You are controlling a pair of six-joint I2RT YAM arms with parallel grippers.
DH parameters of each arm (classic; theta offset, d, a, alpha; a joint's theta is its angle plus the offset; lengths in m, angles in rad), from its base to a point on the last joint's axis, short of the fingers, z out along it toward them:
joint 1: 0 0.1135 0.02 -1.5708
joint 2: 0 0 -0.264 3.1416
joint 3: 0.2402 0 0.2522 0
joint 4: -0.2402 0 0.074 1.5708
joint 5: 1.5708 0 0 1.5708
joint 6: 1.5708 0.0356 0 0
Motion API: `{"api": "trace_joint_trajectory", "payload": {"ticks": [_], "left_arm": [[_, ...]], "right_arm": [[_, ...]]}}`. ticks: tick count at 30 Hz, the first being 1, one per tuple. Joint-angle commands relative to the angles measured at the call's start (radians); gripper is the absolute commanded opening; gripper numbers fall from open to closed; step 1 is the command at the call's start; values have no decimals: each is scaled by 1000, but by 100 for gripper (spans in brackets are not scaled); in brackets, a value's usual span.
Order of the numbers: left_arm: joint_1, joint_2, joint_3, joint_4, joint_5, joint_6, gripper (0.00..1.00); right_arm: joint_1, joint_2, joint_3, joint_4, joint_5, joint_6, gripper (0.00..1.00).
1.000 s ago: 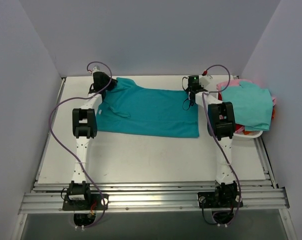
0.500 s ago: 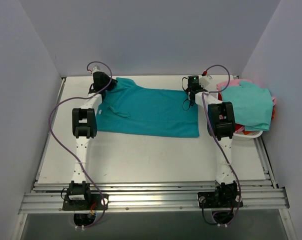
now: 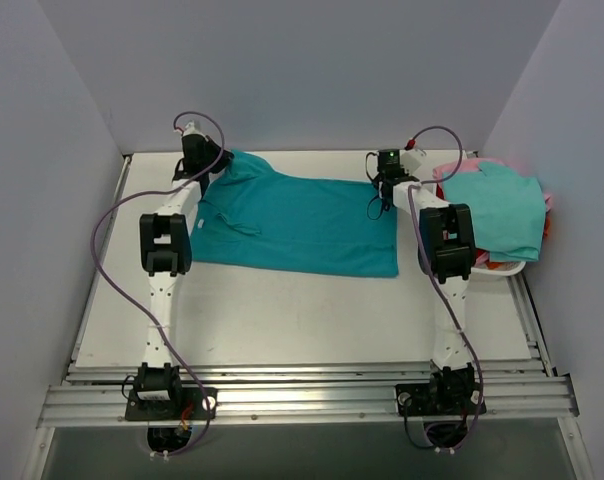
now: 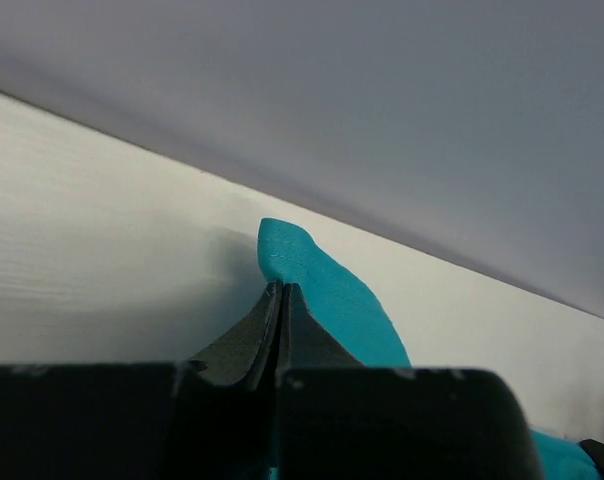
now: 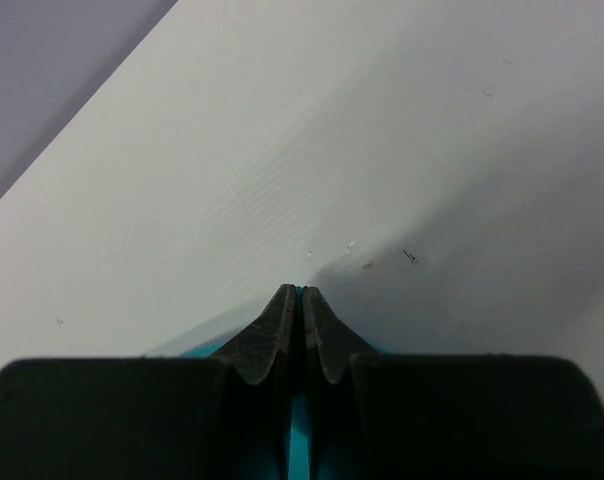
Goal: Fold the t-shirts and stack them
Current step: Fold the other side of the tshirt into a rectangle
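A deep teal-blue t-shirt (image 3: 302, 222) lies spread on the table, its far edge lifted at both ends. My left gripper (image 3: 204, 160) is shut on the shirt's far left corner; in the left wrist view the cloth (image 4: 322, 290) bulges past the closed tips (image 4: 281, 287). My right gripper (image 3: 387, 182) is shut on the shirt's far right corner; in the right wrist view a teal strip (image 5: 299, 440) shows between the closed tips (image 5: 299, 292). An aqua-green t-shirt (image 3: 497, 210) tops a pile with pink (image 3: 452, 168) and red cloth at the right.
A white plastic basket (image 3: 502, 268) under the pile stands at the table's right edge, next to the right arm. Grey walls close in at the back and both sides. Purple cables loop off both arms.
My left gripper has moved slightly toward the back wall, pulling the shirt's far left corner with it. The right gripper has barely moved.
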Motion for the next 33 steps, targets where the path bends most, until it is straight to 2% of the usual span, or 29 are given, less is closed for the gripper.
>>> {"api": "trace_joint_trajectory", "payload": {"ticks": [1,8,11,19,26,33], "left_arm": [[6,-133,5,19,44,64,2],[3,-200,4,-7,93,123,2],[-1,-257,-71,-4,107,152,2],[-20,-498,-539,149,48,215,2],[-44,-707,-852,255,-21,278,2],[-44,-829,-1068,336,-65,301,2]], "right_arm": [[-1,-125,-31,-12,2,-20,0],[3,-215,-98,-1,-9,-22,0],[6,-260,-145,6,-9,-19,0],[11,-381,-313,25,-2,-9,0],[26,-510,-483,43,14,1,0],[62,-616,-624,34,56,12,0]]}}
